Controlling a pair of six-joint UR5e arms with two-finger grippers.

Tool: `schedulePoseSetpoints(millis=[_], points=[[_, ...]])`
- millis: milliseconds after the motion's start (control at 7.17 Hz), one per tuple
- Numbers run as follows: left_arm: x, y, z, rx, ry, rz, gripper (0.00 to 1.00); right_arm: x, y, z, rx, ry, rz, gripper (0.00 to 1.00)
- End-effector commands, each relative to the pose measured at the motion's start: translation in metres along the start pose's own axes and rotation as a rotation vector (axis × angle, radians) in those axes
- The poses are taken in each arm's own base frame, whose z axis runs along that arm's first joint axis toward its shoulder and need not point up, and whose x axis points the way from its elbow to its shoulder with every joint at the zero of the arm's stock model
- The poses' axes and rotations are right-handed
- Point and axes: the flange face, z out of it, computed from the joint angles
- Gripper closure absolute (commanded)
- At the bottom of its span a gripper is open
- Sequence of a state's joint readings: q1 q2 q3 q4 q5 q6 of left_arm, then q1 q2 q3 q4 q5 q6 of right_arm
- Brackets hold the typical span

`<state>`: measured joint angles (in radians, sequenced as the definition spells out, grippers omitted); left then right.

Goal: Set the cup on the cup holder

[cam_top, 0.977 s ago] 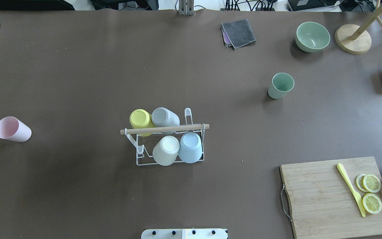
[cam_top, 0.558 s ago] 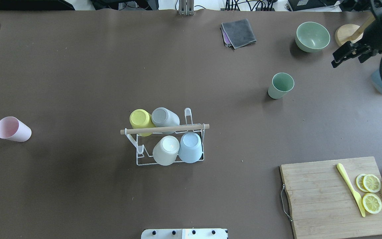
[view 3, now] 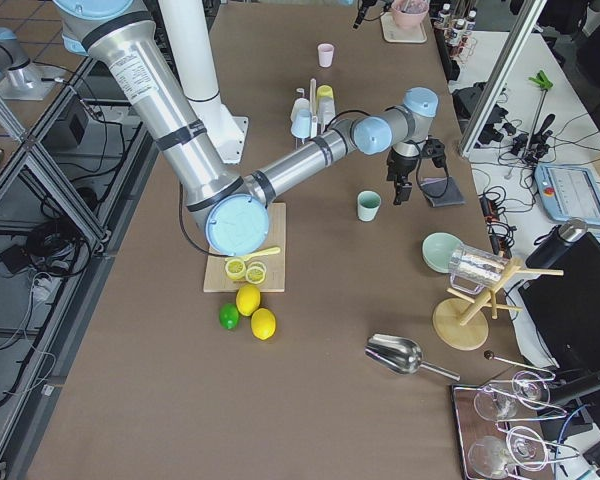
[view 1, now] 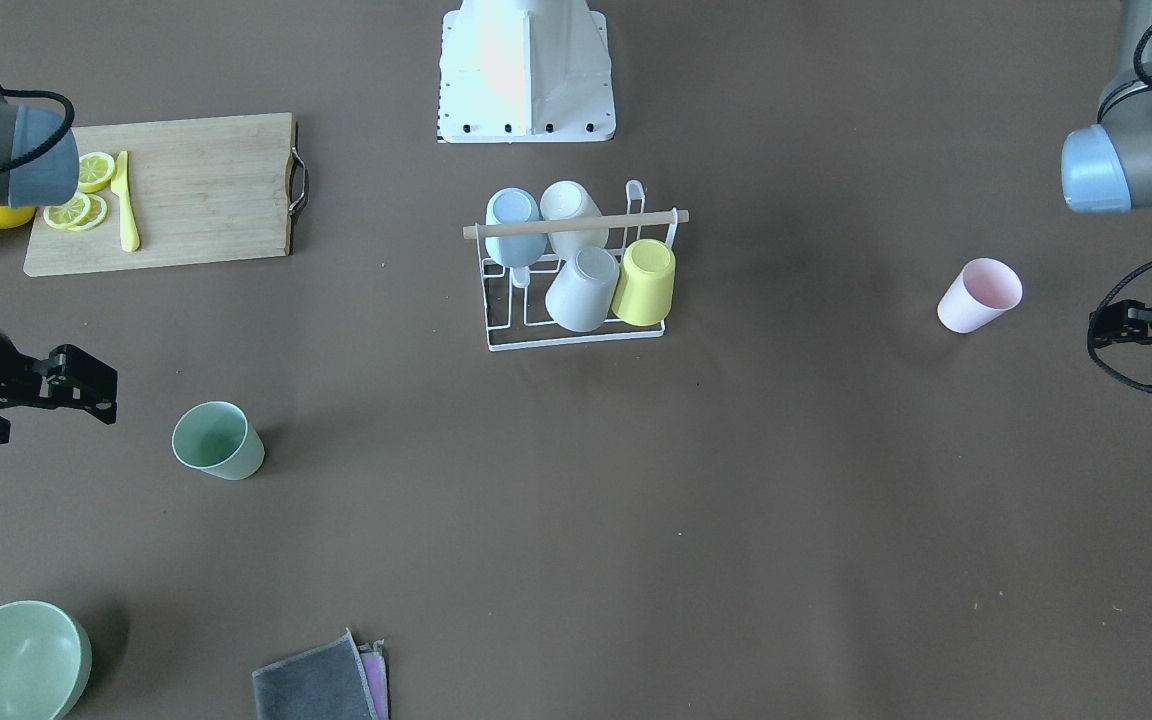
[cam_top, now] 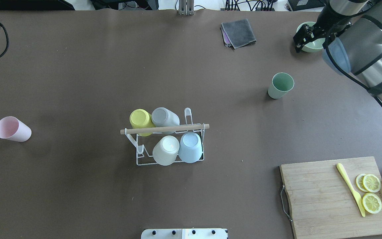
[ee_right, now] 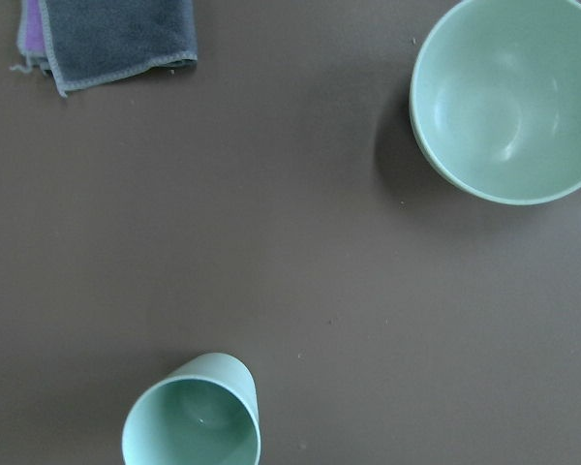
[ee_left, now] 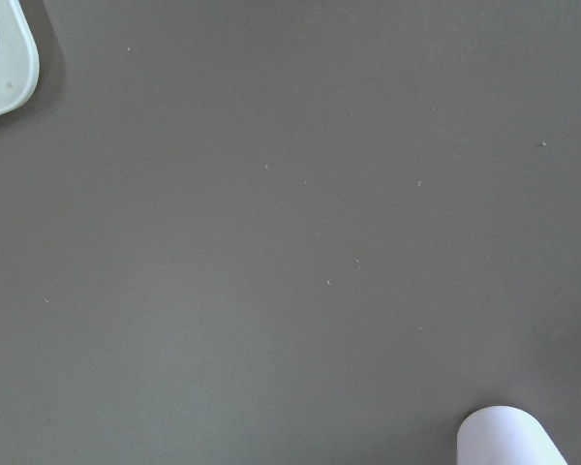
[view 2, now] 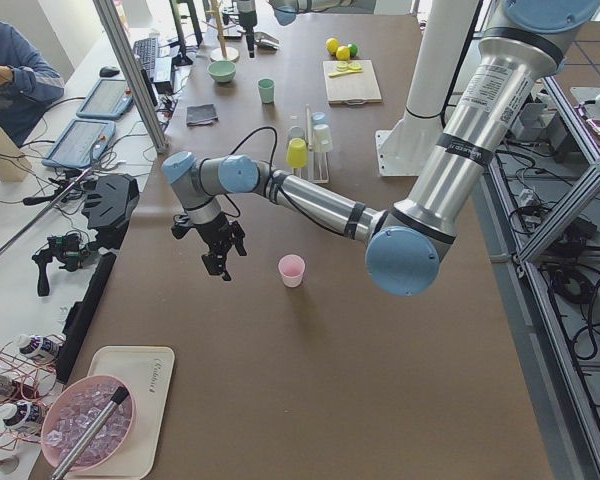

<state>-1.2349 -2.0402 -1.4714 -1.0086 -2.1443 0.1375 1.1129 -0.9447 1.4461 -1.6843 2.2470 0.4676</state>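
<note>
The white wire cup holder (cam_top: pixel 140 162) with a wooden rod (cam_top: pixel 164 129) stands mid-table and carries yellow, grey, white and blue cups upside down; it also shows in the front view (view 1: pixel 576 343). A green cup (cam_top: pixel 281 85) stands upright at the right; it shows in the right wrist view (ee_right: pixel 192 415). A pink cup (cam_top: pixel 12 129) stands at the far left. My right gripper (cam_top: pixel 301 37) is open and empty, high beyond the green cup (view 1: pixel 218 441). My left gripper (view 1: pixel 1141 362) is open and empty, beyond the pink cup (view 1: pixel 979 295).
A green bowl (ee_right: pixel 508 97) and a folded grey cloth (cam_top: pixel 239 32) lie at the far right side. A wooden cutting board (cam_top: pixel 327 199) with a yellow knife and lemon slices sits near right. A white tray's corner (ee_left: pixel 0 58) is at the far left.
My right arm has swung in from the right edge to above the green bowl. My left arm has come into view at the left edge. The cups and holder have not moved.
</note>
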Motion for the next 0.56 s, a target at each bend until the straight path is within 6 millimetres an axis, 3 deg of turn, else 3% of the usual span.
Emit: schedulePoseSetpoints(millis=[0, 140, 419], points=[[0.019, -0.024, -0.018, -0.102, -0.039, 0.085, 0.02, -0.023, -0.064, 0.018, -0.077, 0.012, 0.055, 0.0], [0.057, -0.037, 0.013, -0.18, -0.089, 0.131, 0.02, -0.031, -0.082, 0.025, -0.101, 0.021, 0.064, 0.0], [0.081, -0.061, 0.018, -0.249, -0.109, 0.135, 0.02, -0.042, -0.085, 0.061, -0.187, 0.002, 0.062, 0.0]])
